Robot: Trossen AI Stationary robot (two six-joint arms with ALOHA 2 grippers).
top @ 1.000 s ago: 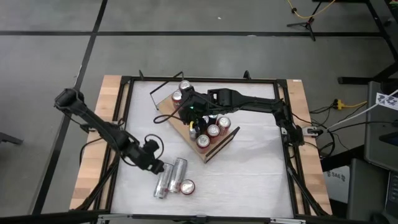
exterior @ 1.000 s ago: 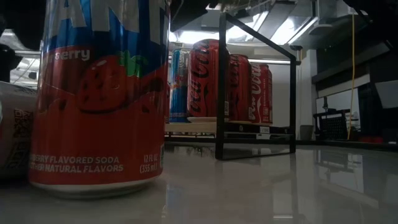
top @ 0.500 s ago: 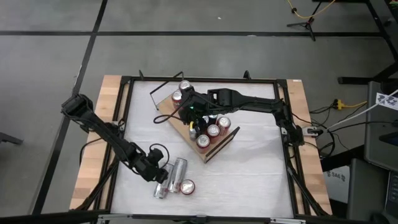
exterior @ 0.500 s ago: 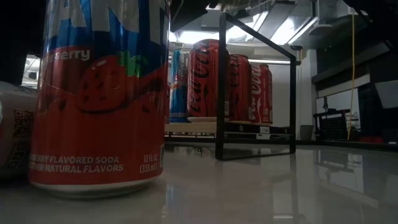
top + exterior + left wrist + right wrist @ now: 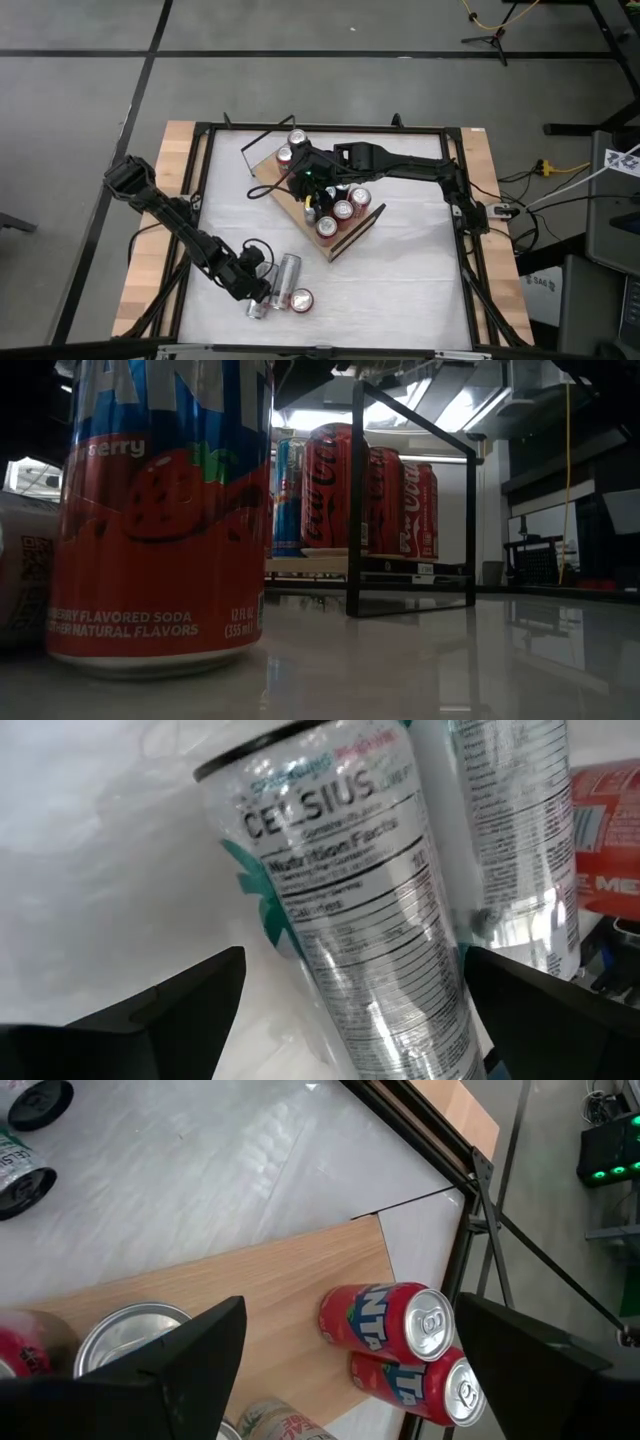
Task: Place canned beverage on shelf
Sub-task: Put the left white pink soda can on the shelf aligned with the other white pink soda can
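- While the left arm stretches low across the worktop point(image 5: 400, 270) from its near-left corner, the left gripper point(image 5: 256, 287) sits over a lying silver can point(image 5: 259, 297), fingers spread wide on either side of it and not clamped.
- Right arm reaches in from the right edge; the right gripper point(image 5: 312, 183) hovers over the shelf point(image 5: 268, 172), fingers apart with nothing between them.
- Left wrist view alone shows the silver can's point(image 5: 350, 900) label between the dark fingers point(image 5: 180, 995), a second silver can point(image 5: 510, 850) touching it, and a red can point(image 5: 605, 830) beyond.
- High view shows that second can point(image 5: 286, 273) lying alongside the first and the red can point(image 5: 301, 299) upright just beside them.
- Low view, level with the worktop, is filled by the red can point(image 5: 165, 510), with the shelf's black wire rail point(image 5: 412, 510) and cans standing behind it.
- Shelf lies angled at mid-worktop; it holds two red cans point(image 5: 292, 146) at its far end and several more point(image 5: 342, 210) at the near end.
- Right wrist view shows the far pair point(image 5: 400, 1345) standing side by side, touching, near the board's edge.
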